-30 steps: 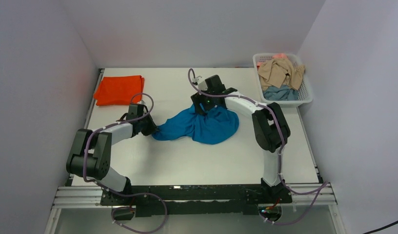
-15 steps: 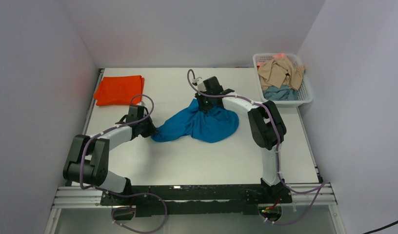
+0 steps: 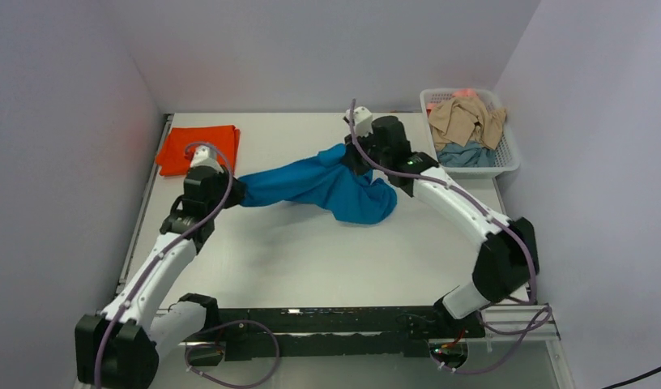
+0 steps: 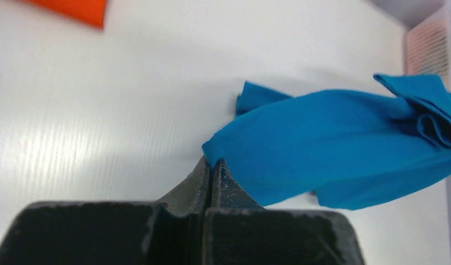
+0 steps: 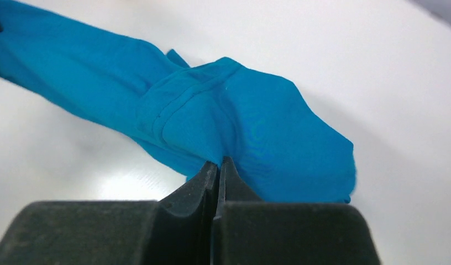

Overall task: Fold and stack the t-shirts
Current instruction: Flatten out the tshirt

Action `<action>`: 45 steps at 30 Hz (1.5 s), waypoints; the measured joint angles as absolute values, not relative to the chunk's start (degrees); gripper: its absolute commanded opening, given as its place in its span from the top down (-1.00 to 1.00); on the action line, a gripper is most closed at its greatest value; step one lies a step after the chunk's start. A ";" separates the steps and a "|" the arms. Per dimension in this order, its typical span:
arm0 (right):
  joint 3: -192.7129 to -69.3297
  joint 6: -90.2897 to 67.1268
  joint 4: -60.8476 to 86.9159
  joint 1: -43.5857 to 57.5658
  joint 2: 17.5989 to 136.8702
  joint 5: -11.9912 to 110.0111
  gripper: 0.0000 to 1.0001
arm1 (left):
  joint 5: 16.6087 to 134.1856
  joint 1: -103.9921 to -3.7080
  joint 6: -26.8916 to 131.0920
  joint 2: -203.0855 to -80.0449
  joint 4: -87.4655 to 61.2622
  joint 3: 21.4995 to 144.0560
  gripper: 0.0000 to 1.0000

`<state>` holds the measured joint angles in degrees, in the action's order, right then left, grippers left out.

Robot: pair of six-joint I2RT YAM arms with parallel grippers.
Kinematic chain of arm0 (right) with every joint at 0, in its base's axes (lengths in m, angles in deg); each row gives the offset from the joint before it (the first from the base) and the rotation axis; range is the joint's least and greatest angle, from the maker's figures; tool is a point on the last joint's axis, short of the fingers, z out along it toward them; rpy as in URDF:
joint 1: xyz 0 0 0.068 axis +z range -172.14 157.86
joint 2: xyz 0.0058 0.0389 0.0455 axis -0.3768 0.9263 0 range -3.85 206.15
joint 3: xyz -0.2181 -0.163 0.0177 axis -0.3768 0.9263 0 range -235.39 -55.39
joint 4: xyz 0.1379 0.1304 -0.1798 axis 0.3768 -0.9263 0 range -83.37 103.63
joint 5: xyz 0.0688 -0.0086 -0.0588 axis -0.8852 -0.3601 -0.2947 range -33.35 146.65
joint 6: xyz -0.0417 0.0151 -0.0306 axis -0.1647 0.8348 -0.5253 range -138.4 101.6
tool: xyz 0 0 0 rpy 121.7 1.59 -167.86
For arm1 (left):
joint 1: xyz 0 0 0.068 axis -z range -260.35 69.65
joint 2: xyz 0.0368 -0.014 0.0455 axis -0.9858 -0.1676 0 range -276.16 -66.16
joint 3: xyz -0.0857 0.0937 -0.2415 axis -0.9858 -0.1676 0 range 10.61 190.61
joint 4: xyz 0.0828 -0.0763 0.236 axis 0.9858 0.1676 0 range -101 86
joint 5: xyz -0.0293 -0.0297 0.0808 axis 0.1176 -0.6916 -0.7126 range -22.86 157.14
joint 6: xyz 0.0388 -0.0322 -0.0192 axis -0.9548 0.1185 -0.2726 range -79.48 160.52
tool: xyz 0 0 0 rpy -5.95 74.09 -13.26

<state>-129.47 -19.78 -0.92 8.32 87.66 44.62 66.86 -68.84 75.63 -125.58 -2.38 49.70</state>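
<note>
The teal-blue t-shirt [image 3: 319, 185] hangs stretched above the table's middle between both grippers, its lower right part sagging onto the surface. My left gripper [image 3: 236, 191] is shut on its left end; in the left wrist view the cloth [image 4: 334, 143] runs out from the pinched tips [image 4: 213, 163]. My right gripper [image 3: 353, 156] is shut on the upper right edge, and the right wrist view shows fabric [image 5: 256, 127] bunched at its closed tips [image 5: 219, 162]. The orange-red t-shirt [image 3: 199, 148] lies folded at the back left, with a corner [image 4: 74, 10] of it also in the left wrist view.
A white basket [image 3: 505, 166] at the back right holds a beige garment [image 3: 466, 120] and a dull grey-blue one [image 3: 466, 155]. Walls close in the table [image 3: 311, 259] on the left, back and right.
The right gripper closed on the blue shirt and moved right and back. The left arm swung back and to the left. Together they lifted and stretched the shirt out.
</note>
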 measured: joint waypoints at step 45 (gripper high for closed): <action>-152.88 -12.40 -7.95 7.91 112.62 60.64 -1.00 | 65.68 -77.45 70.26 -164.22 12.23 84.82 -0.99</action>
